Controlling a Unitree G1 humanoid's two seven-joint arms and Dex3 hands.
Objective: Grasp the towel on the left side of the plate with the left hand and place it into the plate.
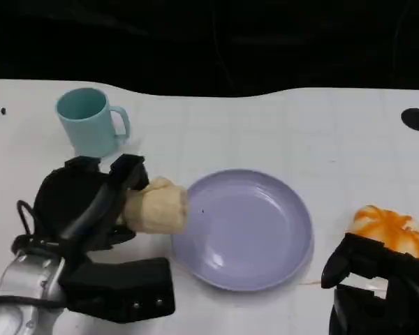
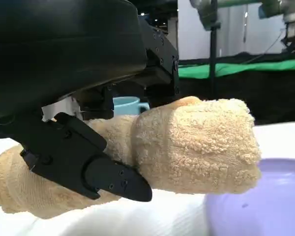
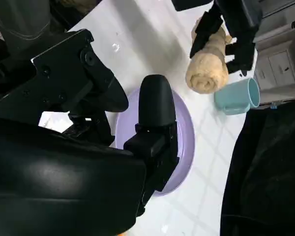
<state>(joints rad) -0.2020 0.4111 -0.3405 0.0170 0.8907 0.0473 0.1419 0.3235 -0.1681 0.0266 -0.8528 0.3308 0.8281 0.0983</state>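
In the head view, the lavender plate (image 1: 244,230) sits at the centre of the white table (image 1: 286,125), a shallow dish with nothing resting inside its bowl apart from a tiny dark speck near its left side. Just left of it, the left hand (image 1: 101,202) grips the rolled beige towel (image 1: 157,206); black fingers (image 1: 122,178) wrap over the roll, whose free end reaches the plate's left rim. Whether that end touches the rim or hangs just above it cannot be told from this view. The left wrist view shows the towel clamped between dark fingers (image 2: 88,167) above and below, its thick end poking out over the plate's purple edge (image 2: 265,206) at the lower right of that frame.

In the upper left of the head view stands a light blue mug (image 1: 91,122), upright, handle pointing right; its inside looks empty. It is near the left hand but apart from it.

At the lower right, the right hand (image 1: 377,279) hovers by the table edge, fingers apart and holding nothing. Just beyond it lies an orange-and-white pumpkin-like object (image 1: 394,230), right of the plate and clear of its rim.
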